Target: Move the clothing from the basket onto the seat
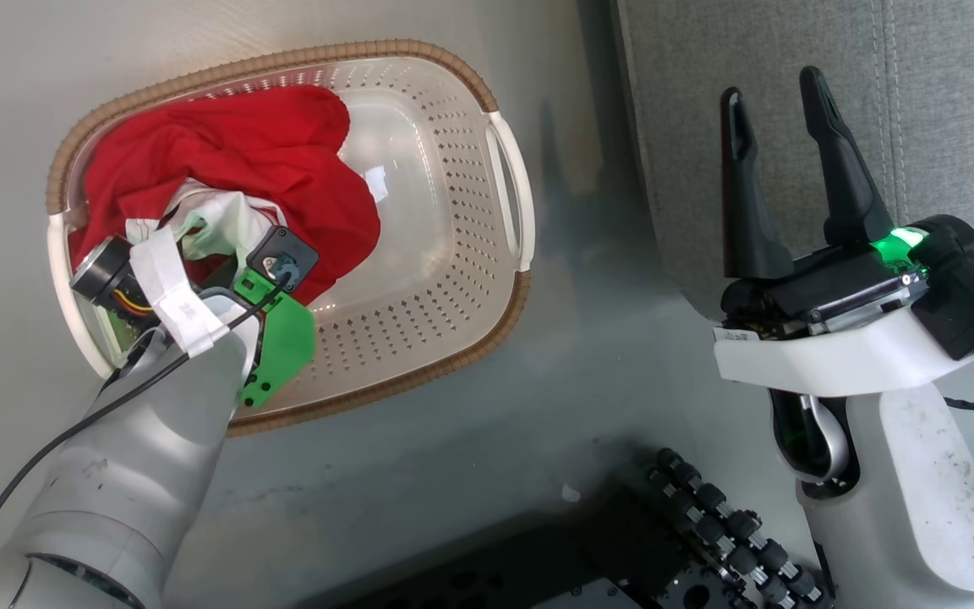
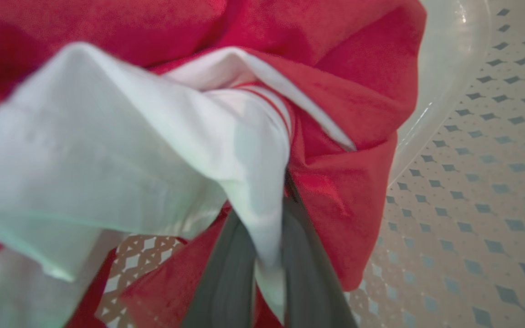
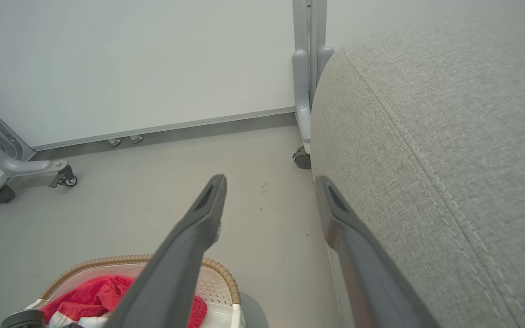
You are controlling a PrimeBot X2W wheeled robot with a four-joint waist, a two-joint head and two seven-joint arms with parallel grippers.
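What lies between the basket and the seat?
Nothing. In the head view the strip of floor between the basket and the seat is bare, with only a shadow across it.

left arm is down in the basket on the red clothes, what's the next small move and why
Probably lift the left gripper straight up: its fingers look pinched on a white fold of the clothing, which lies in the basket. The seat is to the right, so the garment must clear the basket wall first.

Open floor (image 1: 580, 364) between basket (image 1: 284, 61) and seat (image 1: 791, 68)
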